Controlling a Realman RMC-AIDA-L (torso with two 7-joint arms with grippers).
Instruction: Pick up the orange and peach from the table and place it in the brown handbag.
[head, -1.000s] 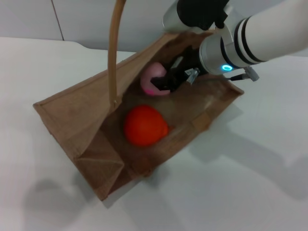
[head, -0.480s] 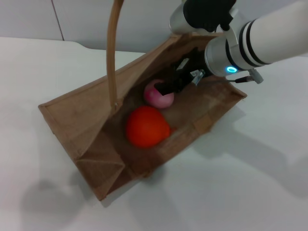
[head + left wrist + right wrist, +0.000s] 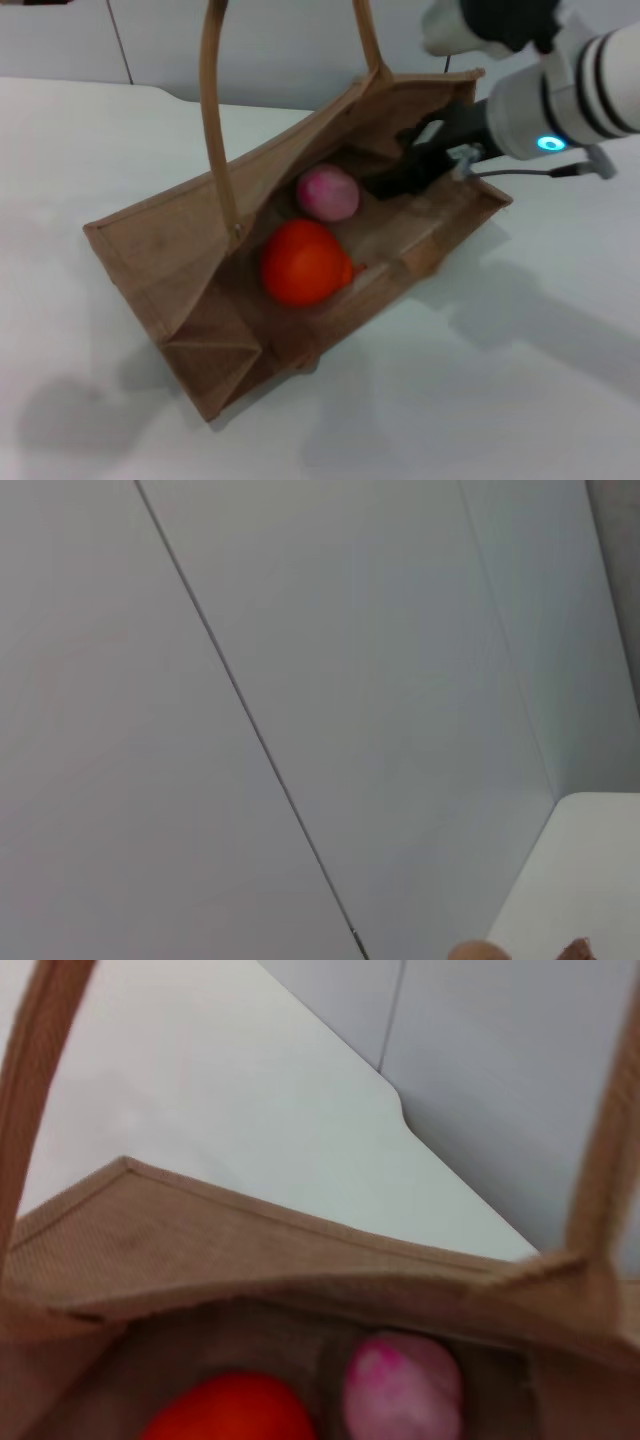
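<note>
Lying inside the brown handbag (image 3: 180,270), the orange (image 3: 303,262) sat at the centre of the head view, with the peach (image 3: 327,192) just above it and slightly right, the two close together and possibly touching. The bag itself sprawled open on the white table (image 3: 520,380), its mouth toward the upper right of the frame and one handle (image 3: 213,120) arching up at upper left. The right gripper (image 3: 385,186) reached in from the upper right, its dark fingers just beside the peach but apart from it and holding nothing; they stood wide open. In the right wrist view both fruits showed low in the frame, the peach (image 3: 405,1385) next to the orange (image 3: 225,1410), under the bag's woven rim (image 3: 300,1230). Both fruits seemed delivered, so the step in hand looked like a withdrawal. Done well, it would go straight back out along the arm's line, clear of the rim and handle, without nudging the peach or dragging the bag. The left gripper was out of sight.
</note>
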